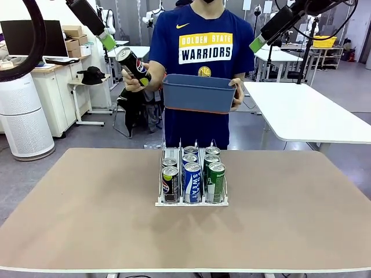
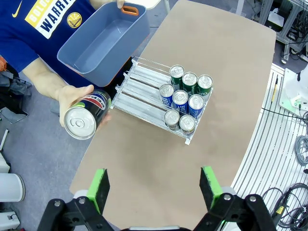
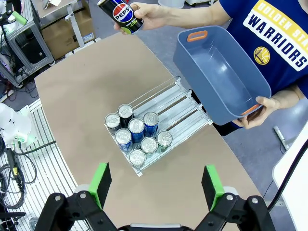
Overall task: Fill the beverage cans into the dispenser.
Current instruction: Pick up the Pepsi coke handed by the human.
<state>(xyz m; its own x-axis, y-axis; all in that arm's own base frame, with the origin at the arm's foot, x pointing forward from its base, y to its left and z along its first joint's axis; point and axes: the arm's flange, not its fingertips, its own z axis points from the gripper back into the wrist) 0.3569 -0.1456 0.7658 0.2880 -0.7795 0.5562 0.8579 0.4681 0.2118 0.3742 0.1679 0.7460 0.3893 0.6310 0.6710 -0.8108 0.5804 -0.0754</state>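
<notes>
The person's blue shirt (image 1: 203,43) reads "GOLDEN STATE WARRIORS" in yellow and white. The black can (image 3: 121,14) in the person's hand says "PEPSI". A blue can (image 1: 192,182) at the dispenser's front carries white lettering, "SWEAT".

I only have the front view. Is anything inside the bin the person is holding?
Observer: No. Seen from above, the bin is empty inside.
Operator: Are both grippers open?
Observer: Yes. The left gripper and the right gripper both stand open above the table, holding nothing.
Operator: Is there room behind the cans?
Observer: Yes. The dispenser has bare lanes on the person's side. The eight cans sit bunched at the end away from the person.
</notes>
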